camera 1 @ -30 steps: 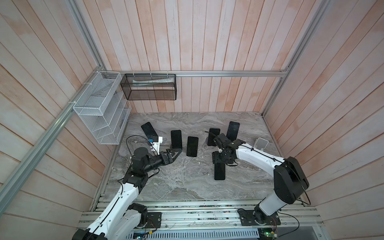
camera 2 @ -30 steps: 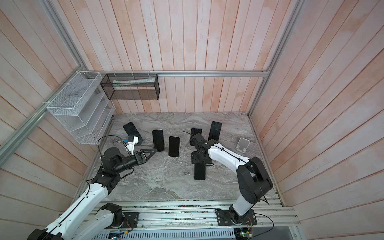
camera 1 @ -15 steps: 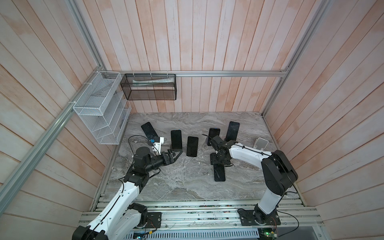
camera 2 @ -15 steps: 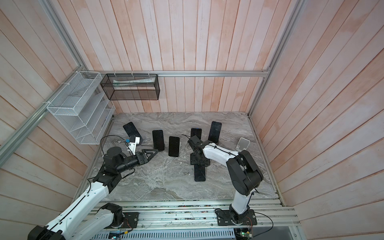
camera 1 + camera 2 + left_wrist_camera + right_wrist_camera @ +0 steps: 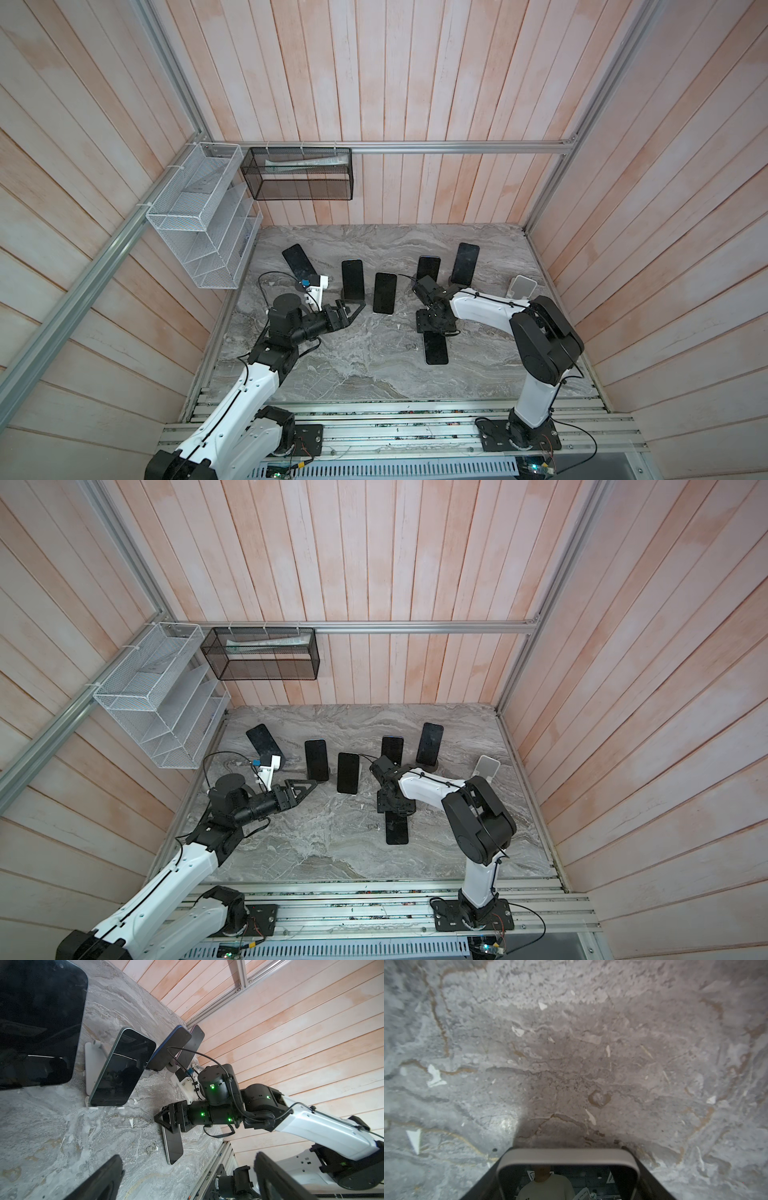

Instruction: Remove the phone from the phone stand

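On the marble worktop (image 5: 374,374), right arm (image 5: 490,305) nearer: the phone (image 5: 435,349) lies flat, long axis running from the right hand (image 5: 434,328) toward the front rail (image 5: 395,409). That hand is clamped across its far end; the left hand (image 5: 351,309) hangs spread wide, well apart.

Pale wood-plank walls (image 5: 415,83) enclose a grey marble tabletop (image 5: 374,374)

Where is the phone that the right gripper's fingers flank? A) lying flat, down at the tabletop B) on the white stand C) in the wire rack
A: in both top views the phone lies flat on the marble table at the right gripper, and the white stand by the right wall is bare.
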Controlling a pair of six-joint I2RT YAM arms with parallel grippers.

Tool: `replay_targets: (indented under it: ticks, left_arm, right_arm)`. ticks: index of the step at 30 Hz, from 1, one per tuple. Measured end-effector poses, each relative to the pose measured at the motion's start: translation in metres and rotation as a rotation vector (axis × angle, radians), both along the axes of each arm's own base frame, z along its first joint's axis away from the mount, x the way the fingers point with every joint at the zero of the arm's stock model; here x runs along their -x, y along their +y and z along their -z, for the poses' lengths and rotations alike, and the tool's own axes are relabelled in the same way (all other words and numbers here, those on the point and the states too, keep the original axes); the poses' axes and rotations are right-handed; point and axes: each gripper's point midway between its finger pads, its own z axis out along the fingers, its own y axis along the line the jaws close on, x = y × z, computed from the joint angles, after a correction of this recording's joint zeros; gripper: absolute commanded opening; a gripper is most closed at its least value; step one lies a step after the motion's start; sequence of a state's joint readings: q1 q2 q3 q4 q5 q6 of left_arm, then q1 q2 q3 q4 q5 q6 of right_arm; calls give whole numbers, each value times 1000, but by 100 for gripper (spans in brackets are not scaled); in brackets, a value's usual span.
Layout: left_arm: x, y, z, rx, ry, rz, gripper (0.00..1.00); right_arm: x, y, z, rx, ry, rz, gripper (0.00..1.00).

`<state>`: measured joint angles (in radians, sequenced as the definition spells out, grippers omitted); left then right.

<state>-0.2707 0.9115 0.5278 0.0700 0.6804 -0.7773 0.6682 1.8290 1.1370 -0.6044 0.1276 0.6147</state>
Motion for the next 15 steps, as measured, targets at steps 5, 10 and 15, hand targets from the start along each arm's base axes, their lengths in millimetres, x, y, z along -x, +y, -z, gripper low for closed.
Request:
replay_targets:
  ticks: [5, 10, 15]
  left_arm:
    - [3, 1, 0, -7, 5, 1, 100]
    - [3, 1, 0, -10, 15, -2, 100]
    - [3, 3, -6, -9, 20, -19, 100]
  right_arm:
    - [0, 3, 0, -5, -4, -8, 85]
    - [1, 2, -1, 5, -6, -20, 90]
    - [3, -2, -16, 16, -21, -54, 90]
